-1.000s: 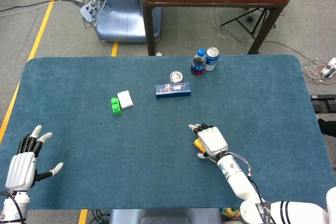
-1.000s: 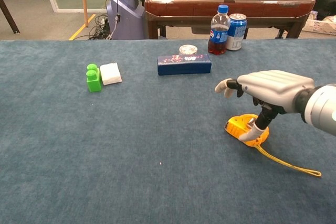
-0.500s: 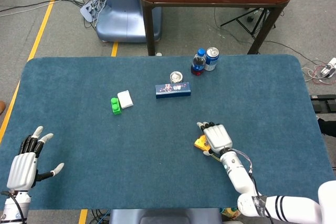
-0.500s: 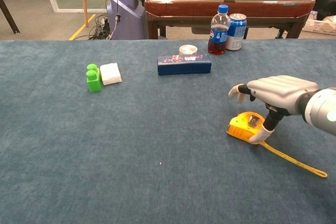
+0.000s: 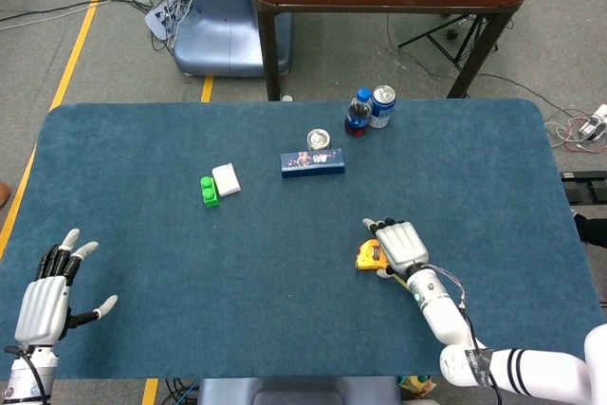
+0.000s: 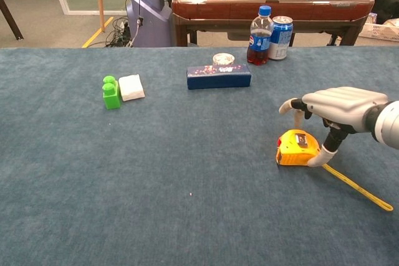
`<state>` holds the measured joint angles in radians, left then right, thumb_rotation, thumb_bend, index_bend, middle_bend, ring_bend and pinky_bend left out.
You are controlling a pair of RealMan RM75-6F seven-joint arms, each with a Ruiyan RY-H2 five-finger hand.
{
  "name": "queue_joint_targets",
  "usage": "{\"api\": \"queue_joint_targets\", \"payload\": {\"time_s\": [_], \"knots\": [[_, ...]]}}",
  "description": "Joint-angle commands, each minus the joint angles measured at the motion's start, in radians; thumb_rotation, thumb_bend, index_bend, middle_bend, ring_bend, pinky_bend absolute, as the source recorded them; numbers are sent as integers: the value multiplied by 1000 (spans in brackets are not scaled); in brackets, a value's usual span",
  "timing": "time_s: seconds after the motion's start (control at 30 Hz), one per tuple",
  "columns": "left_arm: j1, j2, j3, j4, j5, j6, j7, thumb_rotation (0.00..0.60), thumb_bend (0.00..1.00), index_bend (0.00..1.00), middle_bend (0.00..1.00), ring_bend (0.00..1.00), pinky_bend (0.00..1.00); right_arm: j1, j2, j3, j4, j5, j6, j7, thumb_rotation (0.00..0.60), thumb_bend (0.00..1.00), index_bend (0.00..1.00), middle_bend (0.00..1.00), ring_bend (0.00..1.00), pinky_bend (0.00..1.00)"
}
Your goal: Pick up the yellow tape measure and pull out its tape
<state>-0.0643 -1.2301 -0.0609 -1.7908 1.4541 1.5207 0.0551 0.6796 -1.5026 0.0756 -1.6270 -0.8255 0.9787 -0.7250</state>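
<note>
The yellow tape measure (image 6: 297, 149) (image 5: 368, 255) lies on the blue table, right of centre. Its yellow wrist strap trails out over the cloth toward the right front. My right hand (image 6: 340, 107) (image 5: 398, 245) hovers flat just above and to the right of the case, fingers stretched out. Its thumb reaches down and touches the case's right side, where the strap is attached. No fingers wrap the case. My left hand (image 5: 43, 297) hangs open with spread fingers at the table's near left corner, seen only in the head view.
A green block (image 6: 111, 92) and a white block (image 6: 131, 86) sit at mid-left. A dark blue box (image 6: 219, 76) with a small glass dish (image 6: 223, 59) behind it lies at the centre back. A cola bottle (image 6: 259, 29) and a can (image 6: 282, 29) stand at the far edge.
My right hand has drifted to the right, and the tape measure has slid and turned with it. The trailing strap now lies straighter. The left hand has barely moved.
</note>
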Motion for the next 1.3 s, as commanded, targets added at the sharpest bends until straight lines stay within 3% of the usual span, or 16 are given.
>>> {"api": "queue_joint_targets", "payload": {"time_s": [0.03, 0.13, 0.73, 1.17, 1.3], "knots": [[0, 0, 0, 0, -1, -1, -1, 600, 137, 173, 0, 0, 0, 4, 4, -9, 2, 2, -4, 1, 600, 181, 195, 320, 247, 358], [-1, -2, 0, 1, -4, -5, -4, 600, 137, 173, 0, 0, 0, 8, 5, -16, 2, 10, -4, 2, 600, 232, 215, 330, 254, 358], [1, -5, -2, 1, -12, -8, -8, 600, 137, 169, 0, 0, 0, 31, 6, -38, -2, 17, 0, 7, 600, 240, 240, 342, 269, 358], [-8, -10, -6, 7, -15, -23, -17, 600, 137, 164, 0, 0, 0, 44, 7, -50, -1, 35, -1, 6, 600, 367, 347, 403, 311, 358], [-22, -4, -14, 8, -24, -45, -22, 600, 137, 164, 0, 0, 0, 43, 0, -47, 2, 15, 0, 30, 600, 521, 458, 481, 369, 358]]}}
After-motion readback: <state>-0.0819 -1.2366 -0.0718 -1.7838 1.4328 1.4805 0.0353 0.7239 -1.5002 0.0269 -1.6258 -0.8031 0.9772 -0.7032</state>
